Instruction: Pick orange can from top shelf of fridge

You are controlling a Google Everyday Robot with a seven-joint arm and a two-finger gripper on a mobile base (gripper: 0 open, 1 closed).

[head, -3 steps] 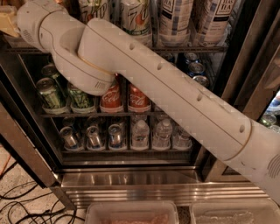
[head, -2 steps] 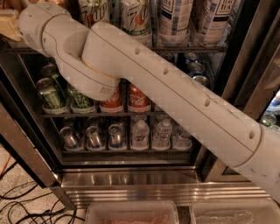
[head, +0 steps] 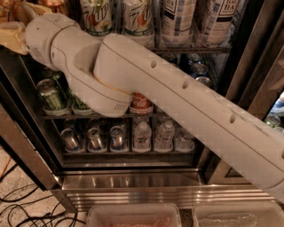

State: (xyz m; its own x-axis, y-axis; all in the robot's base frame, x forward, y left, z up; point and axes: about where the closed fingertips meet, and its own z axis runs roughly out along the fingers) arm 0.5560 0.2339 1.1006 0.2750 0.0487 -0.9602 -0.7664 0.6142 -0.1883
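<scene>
Cream-white arm casing [head: 177, 102] fills the middle of the view, running from the lower right up to the gripper [head: 12, 36]. The gripper sits at the upper left edge, inside the fridge [head: 133, 182] at the level of the top shelf [head: 191, 50]. Only a pale yellowish part of it shows, and it is closed, but I cannot tell whether it has hold of anything. Just above and to the right of the gripper, a copper-orange surface at the top edge looks like the orange can [head: 54, 4], mostly cut off. Further right on the same rack stand two 7up cans [head: 96, 17] and two tall tea cans [head: 177, 20]. Below the gripper, green cans [head: 51, 94] and a red cola can [head: 141, 104] sit on the middle rack. Lower still are short cans [head: 93, 138] and water bottles [head: 143, 137]. Cables [head: 26, 208] lie on the floor well below.
</scene>
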